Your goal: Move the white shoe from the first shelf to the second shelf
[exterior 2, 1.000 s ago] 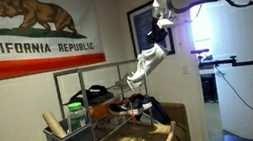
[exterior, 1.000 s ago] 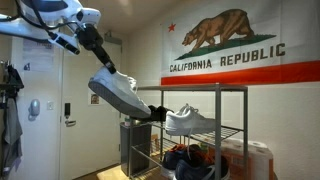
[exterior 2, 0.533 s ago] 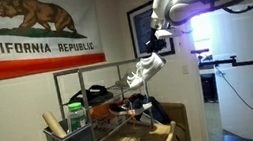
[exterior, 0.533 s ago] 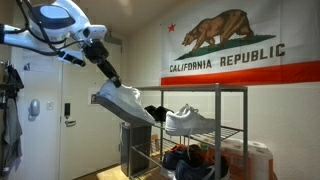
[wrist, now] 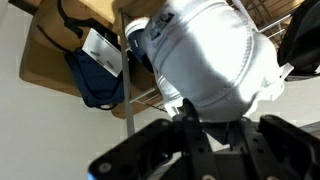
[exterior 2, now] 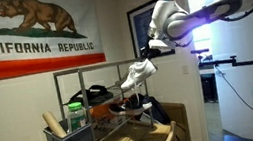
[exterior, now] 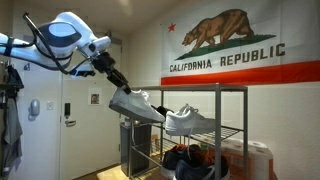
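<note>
My gripper [exterior: 120, 84] is shut on the white shoe [exterior: 136, 104] and holds it in the air just off the end of the dark metal rack. The shoe is tilted, below the first shelf [exterior: 205, 88] and slightly above the wire second shelf [exterior: 228, 130]. Both exterior views show this, with the gripper [exterior 2: 149, 52] above the shoe [exterior 2: 137, 74] by the rack's end post. In the wrist view the shoe [wrist: 210, 55] fills the frame above the jaws [wrist: 213, 115].
A bulkier white sneaker [exterior: 190, 120] and a dark shoe [exterior: 155, 110] sit on the second shelf. Dark shoes [exterior: 185, 160] lie on the lowest tier. A flag [exterior: 240, 45] hangs behind. A green bottle [exterior 2: 75, 117] and a box stand by the rack.
The arm has come down and moved toward the rack. The shoe has swung from steeply tilted to less tilted, still held in the gripper.
</note>
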Controlling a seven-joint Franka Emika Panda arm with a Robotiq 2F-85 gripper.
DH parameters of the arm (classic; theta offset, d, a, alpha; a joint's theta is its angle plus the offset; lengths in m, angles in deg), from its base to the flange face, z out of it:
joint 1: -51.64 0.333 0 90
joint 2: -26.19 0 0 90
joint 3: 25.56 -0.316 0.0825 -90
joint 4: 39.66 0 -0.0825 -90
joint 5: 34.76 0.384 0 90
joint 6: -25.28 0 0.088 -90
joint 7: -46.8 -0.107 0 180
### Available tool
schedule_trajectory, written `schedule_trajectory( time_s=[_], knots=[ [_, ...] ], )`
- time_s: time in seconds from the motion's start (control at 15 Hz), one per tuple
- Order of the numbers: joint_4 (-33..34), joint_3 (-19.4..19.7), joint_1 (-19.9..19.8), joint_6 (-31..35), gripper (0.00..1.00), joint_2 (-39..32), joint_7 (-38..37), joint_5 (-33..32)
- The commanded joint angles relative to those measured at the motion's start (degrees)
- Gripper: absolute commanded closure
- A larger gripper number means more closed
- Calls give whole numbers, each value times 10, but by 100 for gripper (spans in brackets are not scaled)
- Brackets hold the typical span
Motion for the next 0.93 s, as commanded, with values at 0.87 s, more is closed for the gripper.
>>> schedule_trajectory(
  time_s=[0.87],
  knots=[
    [-33, -148, -198, 295, 94, -84, -298, -156]
  ],
)
